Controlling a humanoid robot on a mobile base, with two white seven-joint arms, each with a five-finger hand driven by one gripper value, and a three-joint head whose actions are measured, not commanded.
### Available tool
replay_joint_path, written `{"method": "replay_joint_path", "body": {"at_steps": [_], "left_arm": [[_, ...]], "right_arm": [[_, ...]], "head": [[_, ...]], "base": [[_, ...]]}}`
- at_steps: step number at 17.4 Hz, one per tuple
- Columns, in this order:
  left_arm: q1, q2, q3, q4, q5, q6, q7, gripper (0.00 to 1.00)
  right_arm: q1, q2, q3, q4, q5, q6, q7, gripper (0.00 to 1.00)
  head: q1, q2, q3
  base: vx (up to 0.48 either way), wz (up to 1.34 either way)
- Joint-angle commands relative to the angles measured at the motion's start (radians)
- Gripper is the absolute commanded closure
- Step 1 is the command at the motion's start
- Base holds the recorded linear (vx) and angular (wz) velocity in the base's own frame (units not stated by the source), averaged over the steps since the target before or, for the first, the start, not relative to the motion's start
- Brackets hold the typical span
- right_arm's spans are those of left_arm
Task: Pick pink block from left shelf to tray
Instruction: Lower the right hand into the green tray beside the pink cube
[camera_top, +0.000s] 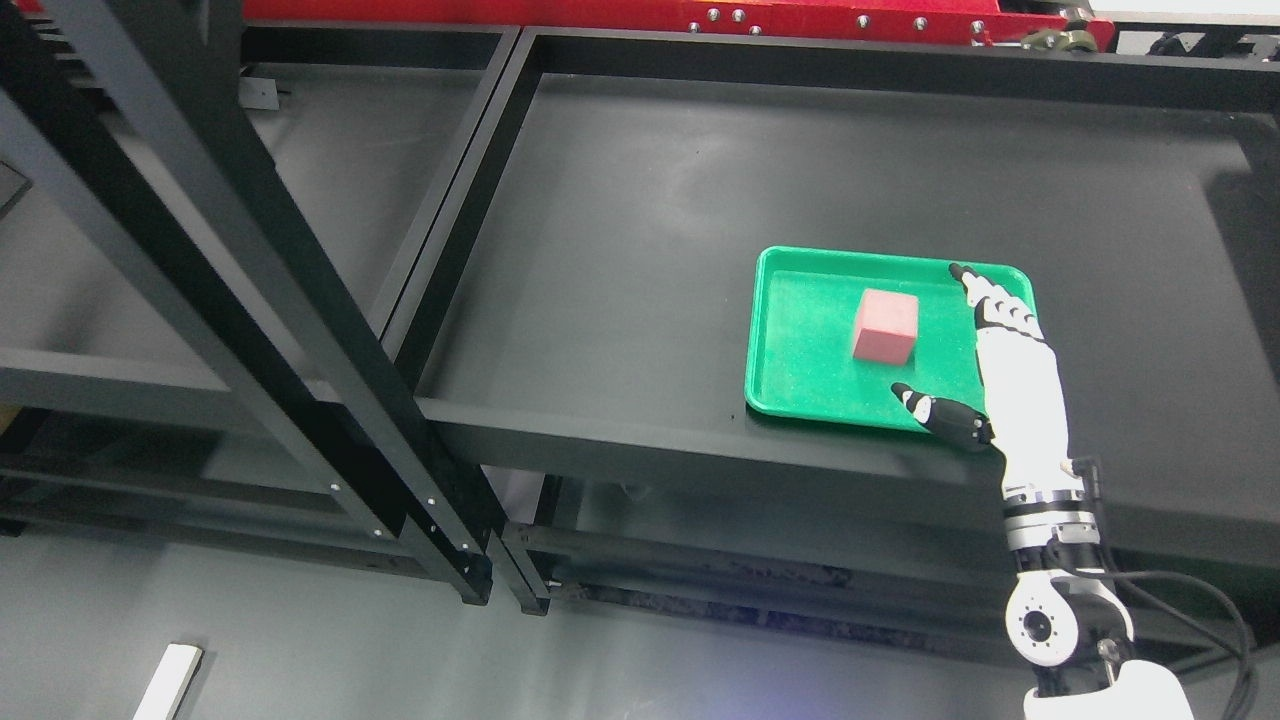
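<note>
A pink block (886, 325) rests inside a green tray (800, 380) on the black shelf at right of centre. My right hand (935, 335) reaches up from the lower right and hovers over the tray's right side, just right of the block. Its fingers (985, 295) are stretched out and the thumb (925, 405) is spread toward the tray's front rim; it holds nothing and stands apart from the block. The left arm does not show.
The black shelf surface (650, 230) carries the tray. A second shelf unit (330, 180) stands to the left, with a diagonal black post (250, 270) crossing in front. A red beam (650, 15) runs along the top. A white strip (168, 682) lies on the floor.
</note>
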Motion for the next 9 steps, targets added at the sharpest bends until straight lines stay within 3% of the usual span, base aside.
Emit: {"method": "replay_joint_path", "body": {"at_steps": [1,9], "left_arm": [[0.009,0.017,0.000,0.000,-0.002,0.000,0.001,0.00],[0.009,0.017,0.000,0.000,-0.002,0.000,0.001,0.00]], "right_arm": [[-0.026,-0.038,0.045,0.013,-0.006,0.018,0.052,0.02],[-0.023,-0.116,0.035,0.050,-0.003,0.073,0.230,0.03]], "head": [[0.0000,0.000,0.000],[0.0000,0.000,0.000]], "base": [[0.219,0.05],[0.163,0.02]]}}
